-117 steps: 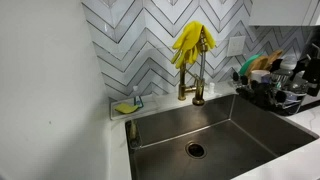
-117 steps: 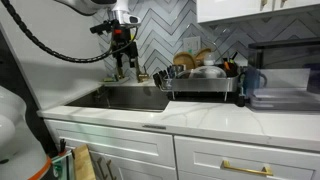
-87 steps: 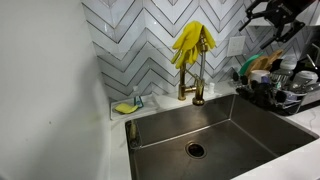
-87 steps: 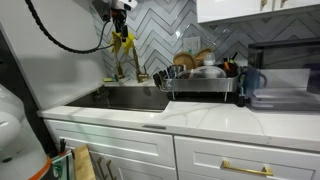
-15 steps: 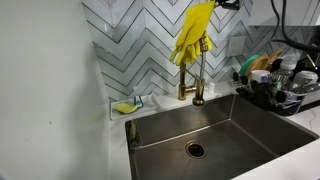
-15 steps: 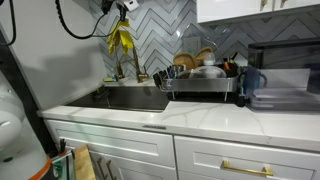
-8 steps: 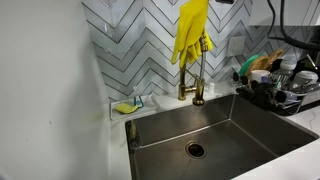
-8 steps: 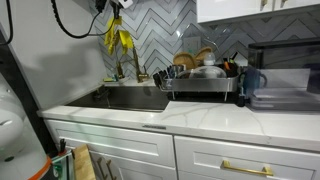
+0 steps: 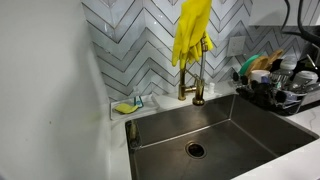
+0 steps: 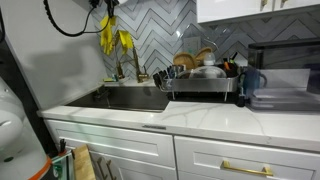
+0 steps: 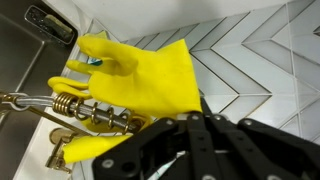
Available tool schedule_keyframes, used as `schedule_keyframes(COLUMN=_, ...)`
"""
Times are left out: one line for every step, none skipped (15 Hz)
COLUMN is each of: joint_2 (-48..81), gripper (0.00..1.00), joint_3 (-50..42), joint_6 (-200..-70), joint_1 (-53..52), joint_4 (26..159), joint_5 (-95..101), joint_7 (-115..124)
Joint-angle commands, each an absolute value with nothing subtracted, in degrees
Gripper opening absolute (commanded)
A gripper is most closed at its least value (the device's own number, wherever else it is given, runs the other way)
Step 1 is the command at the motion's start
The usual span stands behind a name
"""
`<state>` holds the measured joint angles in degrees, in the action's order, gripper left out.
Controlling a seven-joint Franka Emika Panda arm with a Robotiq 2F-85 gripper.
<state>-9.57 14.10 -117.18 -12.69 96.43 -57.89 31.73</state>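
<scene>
One yellow rubber glove is hanging in the air above the sink [image 9: 240, 125], high in front of the chevron tile wall [image 9: 140, 50]. The hand [image 11: 195, 122] is clenching on its cuff end, and the fingers of the glove are pointing downward; the other glove is still draped over the faucet. In the wrist view the yellow rubber is coming out from between the black jaws and is spreading over the brass faucet [image 11: 85, 112] below it. In an exterior view the lower tips of the held glove are hanging just in front of the top of the faucet [image 9: 198, 78]; whether they are touching it, I cannot tell. In an exterior view the gloves [image 10: 110, 35] are showing as two yellow strips under the hand at the top edge of the picture.

The faucet is standing at the back edge of the sink, and the drain [image 9: 196, 150] is lying in the middle of the steel basin. A small holder with a sponge [image 9: 128, 105] is sitting on the ledge beside the faucet. A dish rack [image 10: 200, 85] full of dishes is standing on the counter [image 10: 210, 117] next to the sink.
</scene>
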Motion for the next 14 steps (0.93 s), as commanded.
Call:
schedule_keyframes(joint_2=-13.8, gripper=0.01, joint_3=13.2, joint_6=-112.5, joint_1=-11.2, joint_4=99.1, joint_5=-53.6, joint_7=34.8)
schedule_keyframes(joint_2=-14.7, gripper=0.01, joint_3=12.9, joint_6=-110.9, joint_1=-10.8, joint_4=99.5, joint_5=-52.3, joint_7=35.2)
schedule_keyframes(joint_2=-15.3, gripper=0.01, joint_3=12.5, joint_6=-109.5, joint_1=-10.5, joint_4=99.7, joint_5=-51.3, joint_7=35.4)
schedule_keyframes(joint_2=-16.1, gripper=0.01, joint_3=12.2, joint_6=-108.0, joint_1=-10.2, joint_4=100.0, joint_5=-50.7, joint_7=35.6)
schedule_keyframes(joint_2=-16.7, gripper=0.01, joint_3=11.9, joint_6=-106.8, joint_1=-9.9, joint_4=100.3, joint_5=-50.4, joint_7=35.6)
schedule_keyframes(joint_2=-17.2, gripper=0.01, joint_3=11.6, joint_6=-105.3, joint_1=-9.8, joint_4=100.6, joint_5=-50.5, joint_7=35.1)
schedule_keyframes(joint_2=-17.6, gripper=0.01, joint_3=11.4, joint_6=-103.8, joint_1=-9.6, joint_4=100.8, joint_5=-50.2, joint_7=34.9)
schedule_keyframes(joint_2=-18.1, gripper=0.01, joint_3=11.3, joint_6=-102.2, joint_1=-9.4, joint_4=101.0, joint_5=-49.8, joint_7=35.0)
schedule_keyframes(joint_2=-18.6, gripper=0.01, joint_3=11.2, joint_6=-100.5, joint_1=-9.2, joint_4=101.3, joint_5=-49.2, joint_7=35.0)
schedule_keyframes(joint_2=-19.0, gripper=0.01, joint_3=11.1, joint_6=-98.9, joint_1=-8.8, joint_4=101.5, joint_5=-48.3, joint_7=35.2)
schedule_keyframes(joint_2=-19.5, gripper=0.01, joint_3=11.1, joint_6=-97.8, joint_1=-8.4, joint_4=101.8, joint_5=-47.2, joint_7=35.3)
schedule_keyframes(joint_2=-19.9, gripper=0.01, joint_3=11.2, joint_6=-97.2, joint_1=-7.9, joint_4=102.0, joint_5=-46.0, joint_7=35.6)
schedule_keyframes(joint_2=-20.2, gripper=0.01, joint_3=11.1, joint_6=-97.2, joint_1=-7.3, joint_4=102.2, joint_5=-44.6, joint_7=35.9)
schedule_keyframes(joint_2=-20.6, gripper=0.01, joint_3=11.3, joint_6=-97.7, joint_1=-6.5, joint_4=102.5, joint_5=-42.1, joint_7=36.2)
